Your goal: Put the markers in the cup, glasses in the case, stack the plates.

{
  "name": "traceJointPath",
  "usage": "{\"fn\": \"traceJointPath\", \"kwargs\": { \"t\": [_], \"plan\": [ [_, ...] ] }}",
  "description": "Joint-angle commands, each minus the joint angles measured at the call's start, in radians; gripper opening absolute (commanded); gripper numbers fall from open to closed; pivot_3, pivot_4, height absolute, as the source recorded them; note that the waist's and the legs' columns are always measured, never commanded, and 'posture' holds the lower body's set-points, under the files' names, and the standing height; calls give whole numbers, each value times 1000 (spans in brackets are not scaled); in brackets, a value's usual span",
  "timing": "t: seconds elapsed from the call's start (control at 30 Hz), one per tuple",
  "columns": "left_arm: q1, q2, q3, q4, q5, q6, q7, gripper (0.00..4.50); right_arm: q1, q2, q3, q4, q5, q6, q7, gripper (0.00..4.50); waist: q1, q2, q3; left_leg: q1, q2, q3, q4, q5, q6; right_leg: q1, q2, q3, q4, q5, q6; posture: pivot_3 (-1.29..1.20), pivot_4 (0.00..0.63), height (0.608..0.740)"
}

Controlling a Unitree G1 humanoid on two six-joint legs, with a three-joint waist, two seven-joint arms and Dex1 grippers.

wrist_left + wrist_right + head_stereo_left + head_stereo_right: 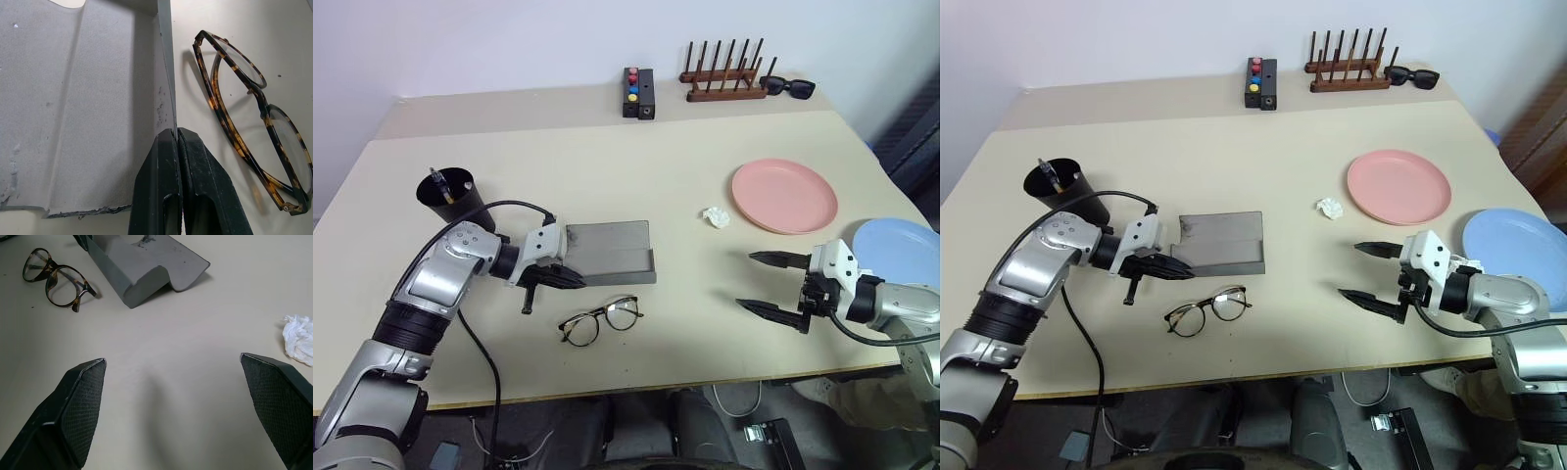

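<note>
We have our left gripper [570, 278] pinched shut on the thin wall at the near left corner of the case [612, 251], which lies open and empty near the middle of the surface [607, 166]. The glasses [599, 322] lie just beside it, between the case and the near edge, folded, lenses side by side, so their long axis runs roughly parallel to the case's long side. From our left gripper they sit a little toward the near edge and to the right, close but not touching.

Our right gripper [766, 284] hangs well apart on the right, fingers spread wide and empty, pointing across the bare surface toward the glasses and case. The left arm is nearer the glasses and is about to let go of the case, so we judge it is the one to reach them.

The markers [441, 186] already stand in the cup [455, 199] near the left edge. The pink plate [784, 195] and blue plate [899, 247] lie apart on the right, not yet stacked, with a crumpled tissue [715, 216] just beside the pink one.
</note>
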State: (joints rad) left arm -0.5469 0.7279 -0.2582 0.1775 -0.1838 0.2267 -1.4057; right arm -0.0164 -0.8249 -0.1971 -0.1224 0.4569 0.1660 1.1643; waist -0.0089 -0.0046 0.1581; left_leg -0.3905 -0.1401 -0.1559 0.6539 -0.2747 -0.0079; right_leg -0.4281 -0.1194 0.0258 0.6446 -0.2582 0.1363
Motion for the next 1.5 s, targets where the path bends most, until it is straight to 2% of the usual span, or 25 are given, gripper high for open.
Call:
{"fn": "traceJointPath", "kwargs": {
  "t": [0.03,0.07,0.33,0.63,0.77,0.9,1.17,1.5],
  "plan": [
    [-1,5,22,5,-2,-13,5,45,-10,-7,-27,-42,24,0,0,4500,0,0,0,0,0,0,0,0,0,0,0,0,0,0,0,0,150,740],
    [-3,6,21,7,-7,-6,-3,45,-10,-7,-27,-43,24,2,-1,4500,0,0,0,0,0,0,0,0,0,0,0,0,0,0,0,0,150,740],
    [-16,16,27,-21,-13,25,-8,3649,0,-5,-33,-59,26,11,-13,4500,0,0,0,0,0,0,0,0,0,0,0,0,0,0,0,0,150,740],
    [-63,79,133,-168,-123,201,6,3649,69,-15,-97,-111,48,47,-35,4500,1,0,0,0,0,0,0,0,0,0,0,0,0,0,0,0,150,740],
    [-65,96,166,-279,-217,357,15,3649,99,-10,-122,-126,53,58,-51,4500,1,0,0,0,0,0,0,0,0,0,0,0,0,0,0,0,150,740],
    [-33,139,132,-366,-279,472,-18,3649,101,-6,-122,-130,51,65,-62,4500,-1,0,0,0,0,0,0,0,0,0,0,0,0,0,0,0,150,740],
    [-4,170,43,-375,-279,509,-68,3649,97,0,-110,-131,43,65,-80,4500,5,0,0,0,0,0,0,0,0,1,0,0,-1,0,0,0,150,740],
    [13,73,-62,-308,-213,447,-27,3649,122,6,-112,-164,47,68,-108,4500,22,-1,0,0,0,0,1,0,0,1,0,0,-1,0,0,0,150,740]
  ]
}}
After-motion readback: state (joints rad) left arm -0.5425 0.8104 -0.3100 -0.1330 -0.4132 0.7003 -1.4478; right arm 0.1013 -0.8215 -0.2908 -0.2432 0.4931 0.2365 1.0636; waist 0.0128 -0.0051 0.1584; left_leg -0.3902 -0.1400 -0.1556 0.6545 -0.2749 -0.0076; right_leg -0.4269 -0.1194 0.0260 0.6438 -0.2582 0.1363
